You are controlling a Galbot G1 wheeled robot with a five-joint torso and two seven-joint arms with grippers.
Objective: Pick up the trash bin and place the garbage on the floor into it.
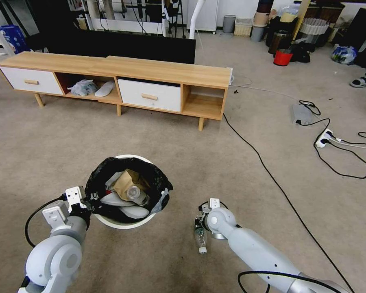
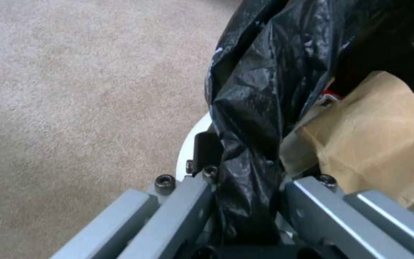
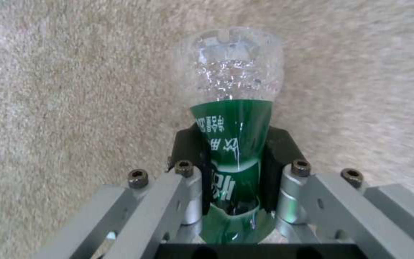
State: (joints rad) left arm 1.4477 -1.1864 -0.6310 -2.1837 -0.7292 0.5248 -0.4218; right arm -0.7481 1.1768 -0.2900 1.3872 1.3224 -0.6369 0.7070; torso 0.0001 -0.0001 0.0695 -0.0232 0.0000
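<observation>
The left gripper (image 2: pixel 245 201) has its jaws clamped on the near-left rim of the round white plastic trash bin (image 1: pixel 124 223), pinching the crinkled black bag liner (image 2: pixel 255 108). Just right of it, the right gripper (image 3: pixel 238 158) has its jaws closed on the green-labelled clear plastic bottle (image 3: pixel 233 118) lying on the beige carpet floor (image 1: pixel 183 138). Open carpet lies ahead up to the long wooden cabinet (image 1: pixel 150 73), with a black cable (image 1: pixel 272 179) crossing on the right.

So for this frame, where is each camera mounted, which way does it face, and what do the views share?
Head view: on the head, looking down at the floor; both arms show.
Left wrist view: behind the left tool, facing the trash bin whose rim it clamps.
Right wrist view: behind the right tool, facing the bottle it grips.
Shared with head view: bin, bottle.
</observation>
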